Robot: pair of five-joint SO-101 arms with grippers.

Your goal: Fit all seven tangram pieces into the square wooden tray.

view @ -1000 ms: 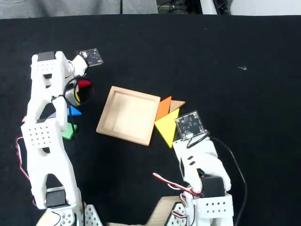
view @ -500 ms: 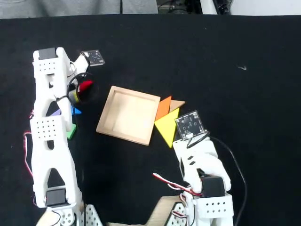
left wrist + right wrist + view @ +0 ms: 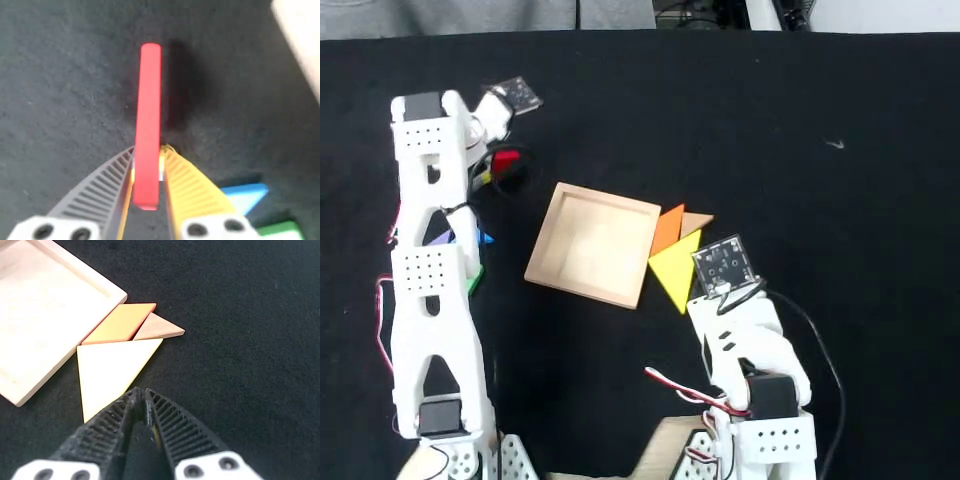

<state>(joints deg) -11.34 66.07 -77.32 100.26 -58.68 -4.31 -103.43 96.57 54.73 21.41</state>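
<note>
We see the left gripper point(image 3: 147, 155) pinched onto a flat red piece point(image 3: 150, 110), which stands on edge between the two fingers with its thin side toward the wrist camera. In the high view this pair sits at about 10 o'clock from the square wooden tray point(image 3: 595, 245), near it but apart. Whether the red piece touches the black cloth point(image 3: 820, 200) we cannot tell.

At 9 o'clock from the tray, partly hidden by the left arm, lie a blue piece point(image 3: 482, 238), a green piece point(image 3: 473, 284) and a purple piece point(image 3: 440, 238).

At 3 o'clock, an orange parallelogram point(image 3: 667, 228) lies against the tray's rim. A wood-coloured triangle point(image 3: 698, 220) touches its far side, and a yellow triangle point(image 3: 675, 268) touches it at about 6 o'clock.

The right gripper point(image 3: 139, 396) has its jaws pressed together with nothing between them. Its tips are over the long edge of the yellow triangle, at roughly 4 o'clock from the tray.
</note>
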